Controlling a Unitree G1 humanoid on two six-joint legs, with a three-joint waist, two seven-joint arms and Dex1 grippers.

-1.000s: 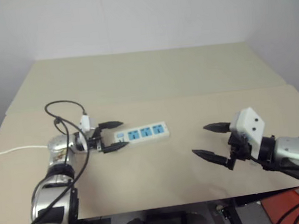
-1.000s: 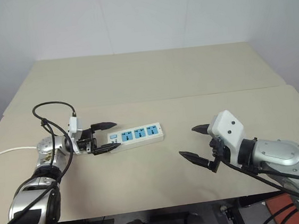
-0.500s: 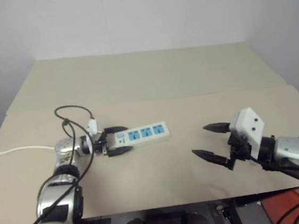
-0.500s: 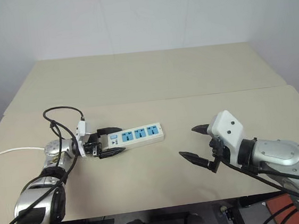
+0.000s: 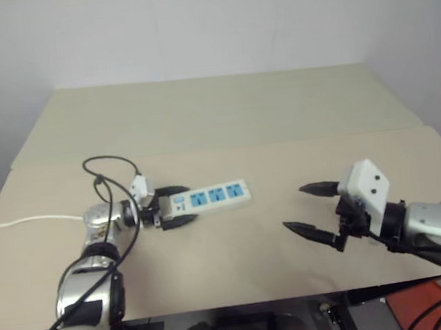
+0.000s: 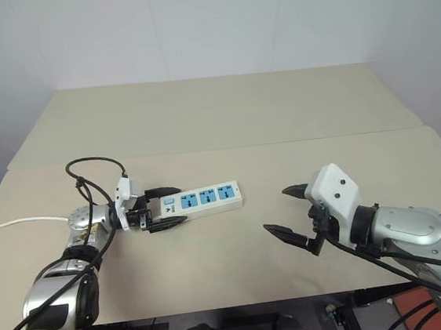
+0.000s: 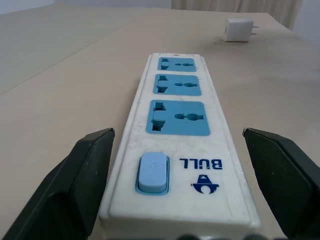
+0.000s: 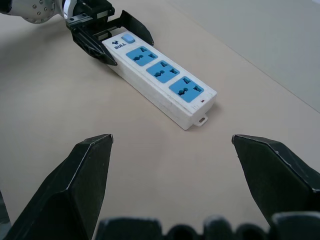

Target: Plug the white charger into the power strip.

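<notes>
So my left pincer [image 6: 162, 208] is spread wide around the switch end of the power strip [image 6: 208, 197], one finger on each long side. Can't tell whether they actually touch the casing. My guess is I'm setting up to pin the strip so it doesn't skid when the plug gets pushed in. It lies flat on the worktop [image 6: 215, 110], sockets up, which is what I'd want.

My right pincer [image 6: 287, 215] hangs wide and empty over bare worktop, well away from the strip, pointing at it.

The white charger [image 7: 239, 30] sits on the worktop beyond the strip's far end, prongs sticking out sideways. In my head views I can't pick it out; my right arm probably blocks it. The strip's cord end is tucked behind my left pincer too.
</notes>
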